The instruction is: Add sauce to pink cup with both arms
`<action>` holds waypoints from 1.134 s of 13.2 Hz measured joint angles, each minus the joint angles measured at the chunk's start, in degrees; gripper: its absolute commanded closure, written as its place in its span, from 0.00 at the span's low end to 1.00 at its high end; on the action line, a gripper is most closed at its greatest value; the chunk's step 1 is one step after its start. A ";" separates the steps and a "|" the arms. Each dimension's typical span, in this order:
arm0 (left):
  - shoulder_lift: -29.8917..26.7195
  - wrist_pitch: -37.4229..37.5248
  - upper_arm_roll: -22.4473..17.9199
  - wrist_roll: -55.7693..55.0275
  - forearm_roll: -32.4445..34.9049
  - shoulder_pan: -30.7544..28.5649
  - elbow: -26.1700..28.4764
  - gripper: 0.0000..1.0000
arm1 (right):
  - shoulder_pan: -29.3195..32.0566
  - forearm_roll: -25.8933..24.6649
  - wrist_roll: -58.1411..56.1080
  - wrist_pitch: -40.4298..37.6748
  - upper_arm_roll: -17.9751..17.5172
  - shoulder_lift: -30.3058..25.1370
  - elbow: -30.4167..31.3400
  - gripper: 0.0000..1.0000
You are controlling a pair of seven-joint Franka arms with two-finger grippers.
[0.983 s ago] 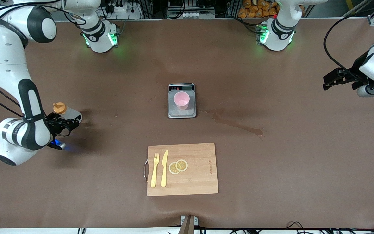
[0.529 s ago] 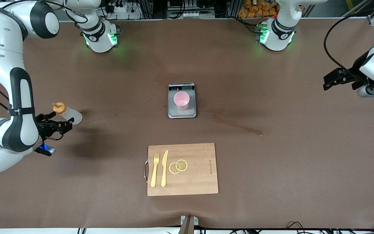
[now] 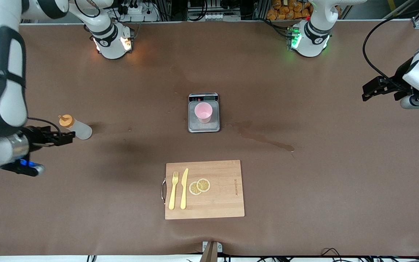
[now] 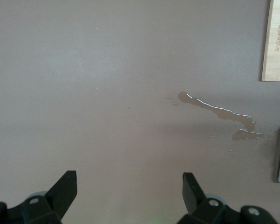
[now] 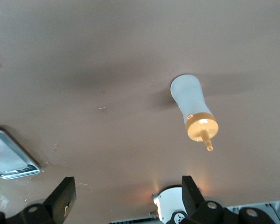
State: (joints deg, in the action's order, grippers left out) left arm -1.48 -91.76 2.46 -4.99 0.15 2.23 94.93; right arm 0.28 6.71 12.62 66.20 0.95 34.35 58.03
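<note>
The front camera looks down from high up at the whole worktop (image 3: 304,189). Each wrist camera looks down closer. All three see the scale (image 3: 203,112).

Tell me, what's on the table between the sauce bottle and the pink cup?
Nothing but bare brown table, in the front view. The sauce bottle stands alone; the pink cup sits on the scale.

Scale (image 5: 9,161) cut off by picture's edge in both wrist views
</note>
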 measured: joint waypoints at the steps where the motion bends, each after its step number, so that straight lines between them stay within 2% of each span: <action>1: -0.02 0.00 -0.01 0.00 0.00 0.00 -0.02 0.00 | -0.45 0.00 -0.01 0.48 -0.10 -2.37 0.00 0.00; 5: -0.20 0.00 -0.02 0.00 0.00 -0.01 -0.05 0.00 | -1.85 -0.32 -5.79 6.93 -0.14 -9.57 0.59 0.00; 8: -0.25 0.00 -0.04 0.00 0.00 -0.01 -0.05 0.00 | -1.78 -2.49 -12.41 12.99 0.31 -14.88 4.22 0.00; 10: -0.26 0.00 -0.04 0.00 0.00 -0.01 -0.01 0.00 | -1.80 -3.20 -13.38 16.60 0.24 -18.56 8.52 0.00; 13: -0.26 0.00 -0.05 0.00 0.00 -0.01 0.09 0.00 | -1.86 -3.52 -14.34 25.24 0.00 -25.91 19.58 0.00; 15: -0.25 0.00 -0.05 0.00 0.00 -0.01 0.14 0.00 | -2.15 -4.15 -14.87 28.06 -0.34 -30.51 26.05 0.00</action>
State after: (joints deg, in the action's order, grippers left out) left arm -1.73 -91.76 2.41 -4.99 0.15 2.22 95.07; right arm -1.87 2.56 -2.25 94.26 0.61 3.84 84.08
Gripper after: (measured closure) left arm 0.000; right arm 0.000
